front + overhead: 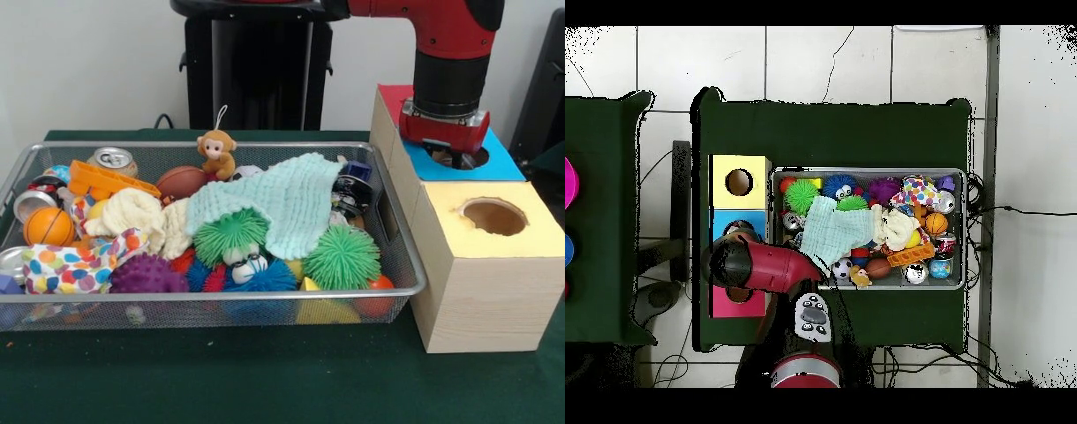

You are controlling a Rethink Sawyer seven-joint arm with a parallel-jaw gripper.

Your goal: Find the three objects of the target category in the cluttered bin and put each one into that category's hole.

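My arm's wrist (444,124) sits right over the blue hole (466,159) of the box (477,265); the gripper itself is hidden down there, so I cannot tell how its jaws stand or whether they hold anything. I can't tell the target category from here.

The bin (203,296) lies at nine o'clock of the box in the front view. In it:

- **Spiky balls:** The green one (342,257) looks light, soft and squashy. It is round, with no long axis; I'd pinch across the middle.
- **Cloth:** The mint cloth (282,208) is limp and drapes over others; grab a fold.
- **Can:** The can (113,160) stands roughly upright at ten o'clock, stiff and slippery.
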